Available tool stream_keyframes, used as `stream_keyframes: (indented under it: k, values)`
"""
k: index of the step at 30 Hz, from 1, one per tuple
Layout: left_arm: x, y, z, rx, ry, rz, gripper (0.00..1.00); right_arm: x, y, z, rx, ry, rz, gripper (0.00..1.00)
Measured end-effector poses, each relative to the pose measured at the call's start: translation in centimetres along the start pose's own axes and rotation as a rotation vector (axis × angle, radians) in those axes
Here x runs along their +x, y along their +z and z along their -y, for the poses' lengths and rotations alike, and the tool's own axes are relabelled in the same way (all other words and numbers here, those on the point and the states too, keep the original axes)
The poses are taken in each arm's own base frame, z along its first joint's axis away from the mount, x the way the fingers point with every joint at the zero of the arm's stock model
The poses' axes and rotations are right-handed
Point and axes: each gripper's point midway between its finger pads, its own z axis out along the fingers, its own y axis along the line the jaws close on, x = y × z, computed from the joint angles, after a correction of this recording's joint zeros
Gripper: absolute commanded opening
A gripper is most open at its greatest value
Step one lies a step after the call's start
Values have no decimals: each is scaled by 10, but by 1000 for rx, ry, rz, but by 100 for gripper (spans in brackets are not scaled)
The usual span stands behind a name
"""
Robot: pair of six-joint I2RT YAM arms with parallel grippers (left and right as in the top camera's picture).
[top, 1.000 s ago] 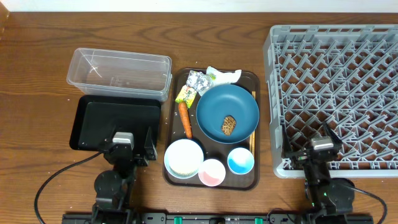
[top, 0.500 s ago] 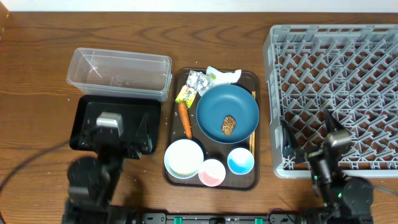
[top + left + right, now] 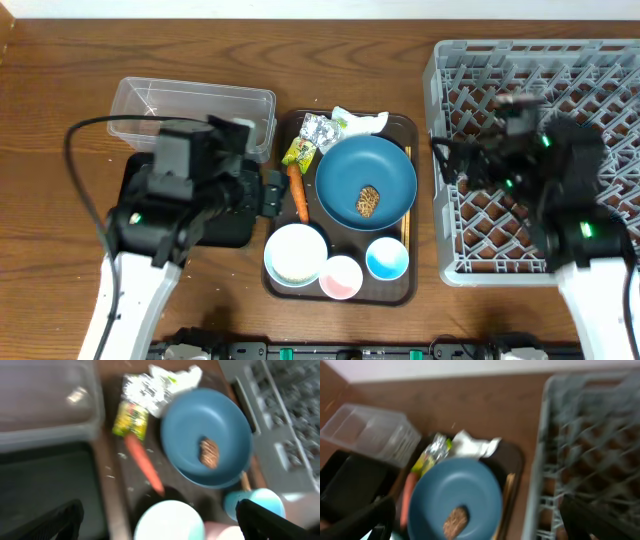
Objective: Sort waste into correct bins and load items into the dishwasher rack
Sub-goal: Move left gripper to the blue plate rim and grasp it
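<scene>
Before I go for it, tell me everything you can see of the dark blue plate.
The dark blue plate is round, smooth and slightly glossy, with a shallow raised rim. It lies flat, right way up, in the far right part of the brown tray. A brown food lump sits in it, just below centre. The crumpled white paper meets its far edge, and the chopsticks run along its right edge. Nothing grips it.
</scene>
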Motion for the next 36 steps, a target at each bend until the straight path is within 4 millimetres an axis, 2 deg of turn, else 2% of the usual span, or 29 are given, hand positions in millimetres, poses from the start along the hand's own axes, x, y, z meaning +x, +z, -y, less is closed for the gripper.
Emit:
stream_keyframes:
  k: [3, 7, 12, 16, 20, 25, 27, 29, 31, 36]
  values:
    - [3, 8, 10, 67, -16, -35, 98, 12, 23, -4, -72, 34, -90, 99]
    - [6, 11, 16, 110, -27, -54, 98, 27, 41, -3, -113, 68, -165, 99]
    - [7, 11, 21, 131, -20, -61, 98, 42, 46, 4, -87, 97, -229, 99]
    - [13, 20, 27, 116, 25, -94, 91, 47, 46, 17, -11, 102, -247, 99]
    - [29, 39, 37, 82, 102, -178, 88, 50, 45, 27, 52, 114, -254, 99]
    - [61, 71, 57, 26, 236, -322, 88, 51, 44, 36, 105, 129, -258, 99]
    - [67, 81, 60, -5, 281, -346, 81, 53, 43, 37, 114, 133, -262, 99]
    - [65, 90, 62, -26, 309, -332, 76, 53, 43, 38, 121, 137, -262, 99]
    - [55, 99, 60, -55, 329, -293, 74, 53, 43, 39, 125, 137, -262, 99]
    - [40, 132, 37, -183, 339, -257, 74, 54, 42, 39, 129, 139, -267, 99]
